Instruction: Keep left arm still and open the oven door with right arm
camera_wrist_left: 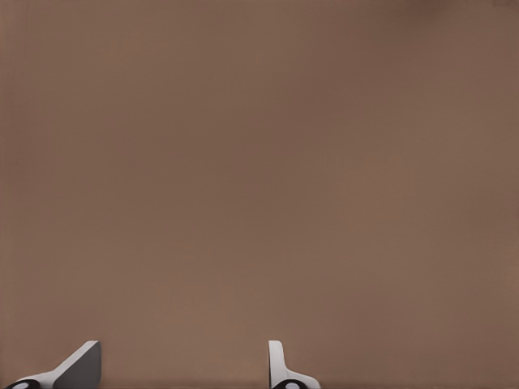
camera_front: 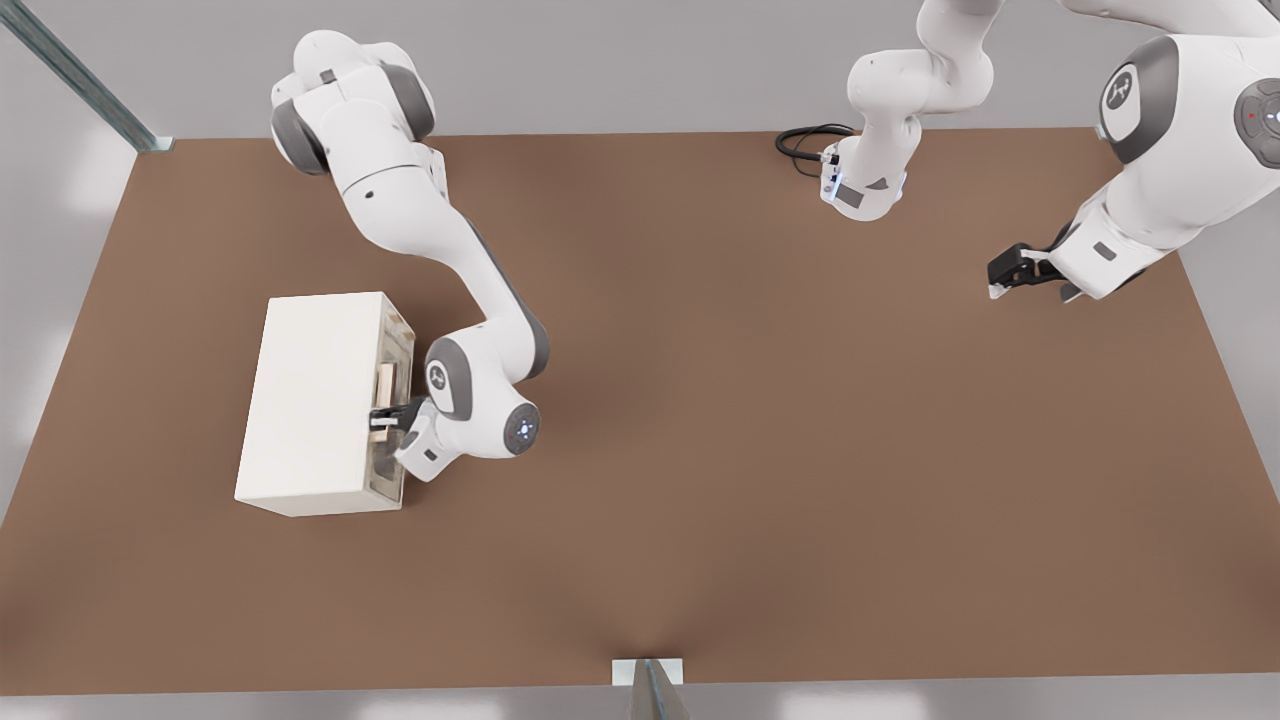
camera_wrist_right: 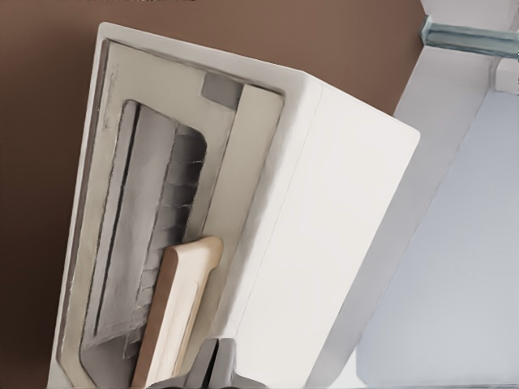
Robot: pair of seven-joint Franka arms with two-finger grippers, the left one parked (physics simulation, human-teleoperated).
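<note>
Light is bright and even — soft and diffuse, seemingly from overhead — and the brown table (camera_front: 760,420) shows only faint, blurred shading beside the oven (camera_front: 315,400) where the gripper (camera_front: 388,416) sits at its glass face. The oven's cream sides are near washed out, the renders slightly smeared, and pale patches lie on the floor beyond the table's edges.

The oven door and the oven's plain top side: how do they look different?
The oven door has a dark glass pane and a beige handle; the oven top is blank cream. The right arm's end effector is at the door, not the top. Both are cream-framed.
</note>
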